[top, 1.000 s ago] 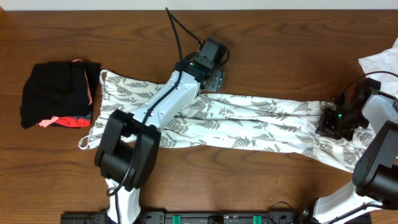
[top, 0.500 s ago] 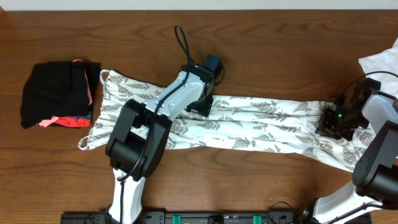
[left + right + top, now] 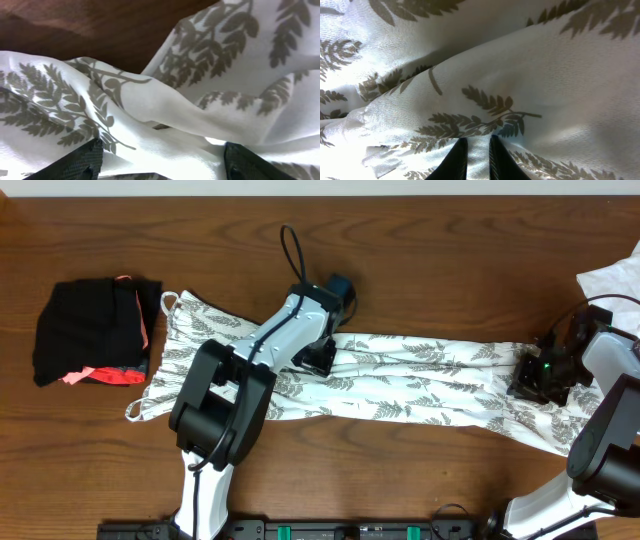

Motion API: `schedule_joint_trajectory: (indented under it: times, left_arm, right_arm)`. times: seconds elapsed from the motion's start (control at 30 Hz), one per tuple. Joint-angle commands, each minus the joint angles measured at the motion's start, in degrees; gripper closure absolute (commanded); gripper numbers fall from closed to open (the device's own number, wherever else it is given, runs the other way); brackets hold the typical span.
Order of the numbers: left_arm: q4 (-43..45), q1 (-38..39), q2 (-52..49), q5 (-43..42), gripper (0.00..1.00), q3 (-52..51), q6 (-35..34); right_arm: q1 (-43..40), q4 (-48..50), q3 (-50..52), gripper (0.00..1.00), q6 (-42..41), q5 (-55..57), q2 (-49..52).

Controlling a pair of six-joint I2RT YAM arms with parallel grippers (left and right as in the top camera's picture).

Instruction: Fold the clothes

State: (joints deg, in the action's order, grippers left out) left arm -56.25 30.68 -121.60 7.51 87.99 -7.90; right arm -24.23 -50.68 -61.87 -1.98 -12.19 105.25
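Note:
A long white garment with a grey fern print (image 3: 400,385) lies stretched across the brown table. My left gripper (image 3: 320,358) is down on the garment's upper edge near its middle. In the left wrist view (image 3: 160,161) its fingers (image 3: 75,162) stand wide apart and open, with bunched fabric (image 3: 165,110) between them. My right gripper (image 3: 533,377) is on the garment's right end. In the right wrist view (image 3: 477,156) its fingers (image 3: 455,162) are pinched on a fold of the fabric (image 3: 520,90).
A folded pile of black clothes with a coral edge (image 3: 95,330) sits at the left. Another white cloth (image 3: 612,280) lies at the far right edge. The left arm's black cable (image 3: 287,250) loops over the table's back.
My left gripper has come from beyond the garment's far edge down and toward me onto the fabric. The right gripper has not moved.

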Motion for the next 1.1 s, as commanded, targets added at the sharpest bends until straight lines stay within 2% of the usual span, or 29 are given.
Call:
schedule_joint_trajectory:
  times: [0.0,0.17,0.53,0.73,1.07]
  left_arm:
    - [-0.9,-1.2,-0.2,0.9,0.22,-0.1,-0.4]
    - [-4.4,-2.4,-0.2,1.2,0.21,-1.0,-0.3]
    - [2.2,-3.2,1.8,2.5,0.20,3.5,-0.3]
    - [3.0,-3.2,7.7,2.4,0.20,5.4,-0.3]
    - [0.6,-3.2,14.1,2.4,0.20,5.4,-0.4]
  right_arm:
    - [0.2,0.3,1.2,0.85,-0.6,0.4,0.5]
    - [0.1,0.8,1.2,0.85,-0.6,0.4,0.5]
    - [-0.7,4.7,1.2,0.85,-3.3,9.6,0.5]
    - [-4.5,6.2,1.2,0.85,-5.3,15.0,0.5]
    - [-14.4,8.1,1.2,0.82,-6.8,13.7,0.5]
